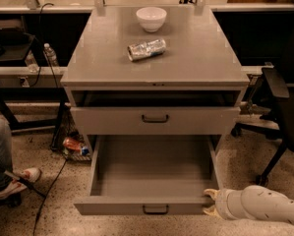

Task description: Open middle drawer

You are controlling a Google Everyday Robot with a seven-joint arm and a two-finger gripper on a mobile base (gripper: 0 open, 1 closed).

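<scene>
Camera view: middle drawer point(151, 168) stands far out of the grey cabinet point(195, 53). Its inside is plain grey with nothing in it, and a dark bar handle point(155, 209) sits centred on the low front panel. Tool point(209, 203) is low right, at the drawer's right front corner, gripping the panel end, not on the handle. Tool state: two pale tips closed on the right end of the drawer's front panel. Upper drawer point(195, 120) is out only a crack. Bowl point(151, 18) and crushed can point(146, 49) lie on the top surface, well apart from the work.

Judgement: the opening looks essentially done, near full travel. Any last pull should run straight out along the slides. Force at one corner could rack the drawer and jam it. Then open the tips and back the tool straight off toward the robot without snagging the panel edge or nudging it shut. Mind the office chair point(284, 112) on the right and the person's shoe point(26, 175) at left if the base moves.
</scene>
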